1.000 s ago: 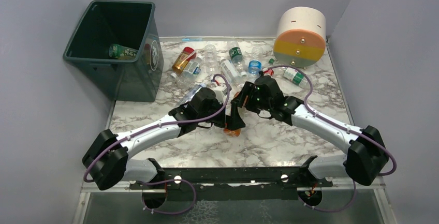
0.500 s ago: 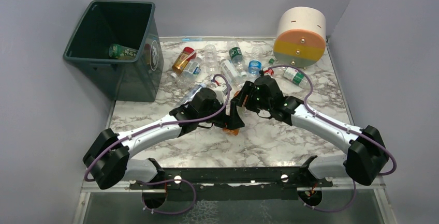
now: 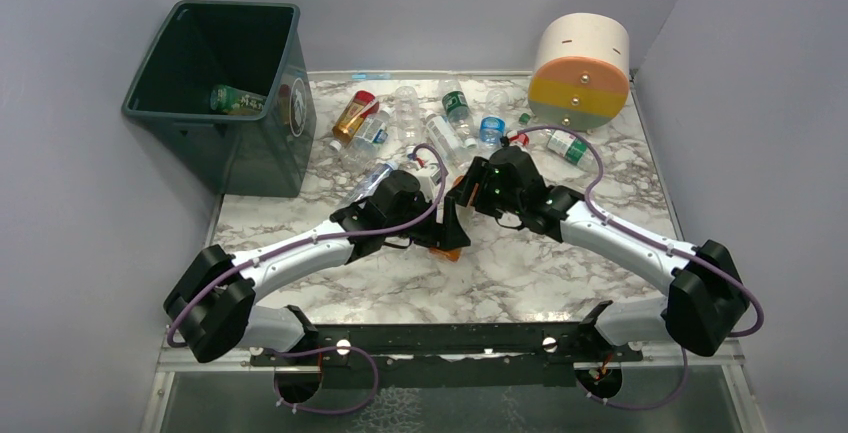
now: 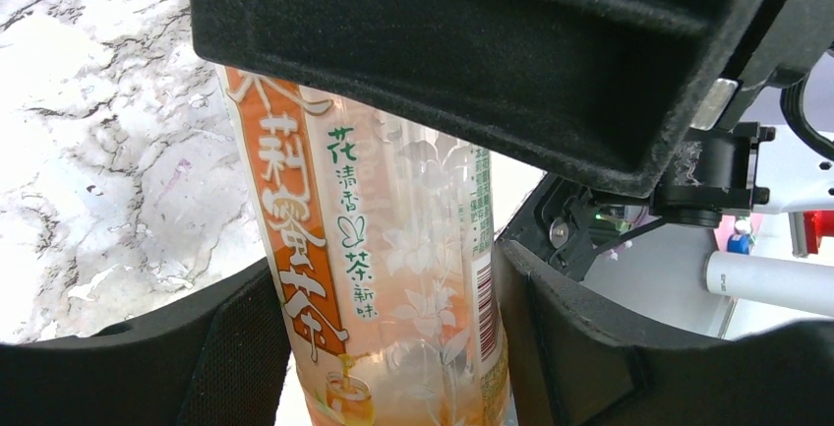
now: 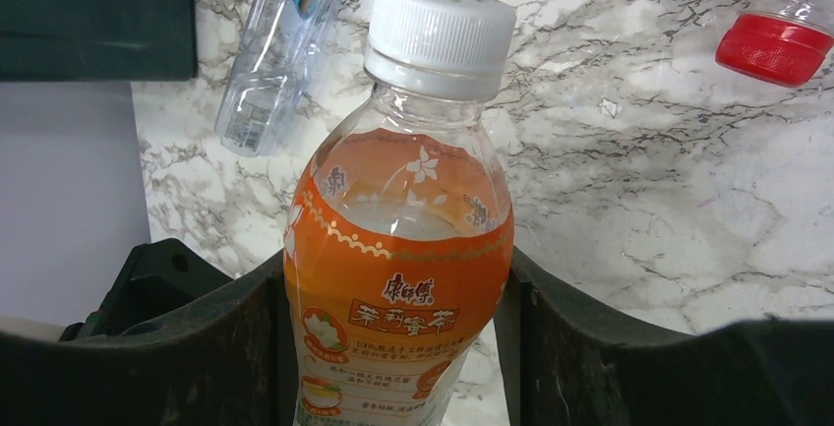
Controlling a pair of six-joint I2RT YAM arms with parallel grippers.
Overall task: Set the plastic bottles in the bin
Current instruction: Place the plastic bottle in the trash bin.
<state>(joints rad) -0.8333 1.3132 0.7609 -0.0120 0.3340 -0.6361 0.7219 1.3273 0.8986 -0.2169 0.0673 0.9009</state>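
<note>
Green plastic bin (image 3: 262,153), the reference landmark, stands at far left; one green-labelled bottle (image 3: 236,100) lies inside it, on the floor. Just right of the bin, loose plastic bottles lie scattered across the marble table (image 3: 520,273), among them an amber bottle (image 3: 353,117) with a white cap and a clear bottle (image 3: 408,113). Farther right of the bin and nearer the arm bases, both arms meet at a single orange-labelled bottle (image 5: 403,249) with a white cap. The left gripper (image 4: 393,347) has its jaws pressed against both sides of this bottle's body, over the printed label. The right gripper (image 5: 393,347) pinches the same bottle below the shoulder, cap pointing away from its wrist. This bottle is well outside the bin; whether it rests on the table cannot be told. Farthest right of the bin, a cream, orange and yellow cylinder (image 3: 580,71) lies on its side at the back of the table.
</note>
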